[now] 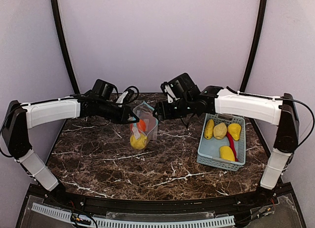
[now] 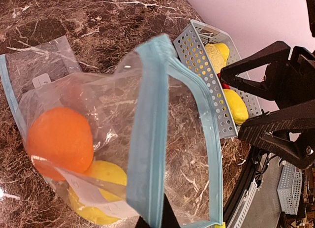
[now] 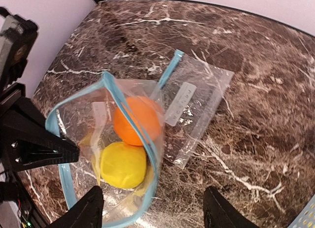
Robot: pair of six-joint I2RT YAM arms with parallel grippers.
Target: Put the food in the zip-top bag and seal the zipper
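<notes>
The clear zip-top bag (image 1: 147,120) with a blue zipper rim (image 2: 147,139) stands open at mid-table. Inside it lie a round orange (image 3: 137,120) and a yellow fruit (image 3: 123,165). My left gripper (image 2: 157,220) is shut on the bag's rim and holds the mouth up. Just above the right side of the mouth, my right gripper (image 3: 155,213) is open with nothing between its fingers. More food lies in the pale blue basket (image 1: 206,151): several yellow pieces (image 1: 220,131) and a red chili (image 1: 231,142).
A second, empty clear bag (image 3: 197,110) lies flat on the marble beside the open one. The basket (image 2: 206,75) sits at the right, close in front of the right arm. Pale walls close in the sides and back.
</notes>
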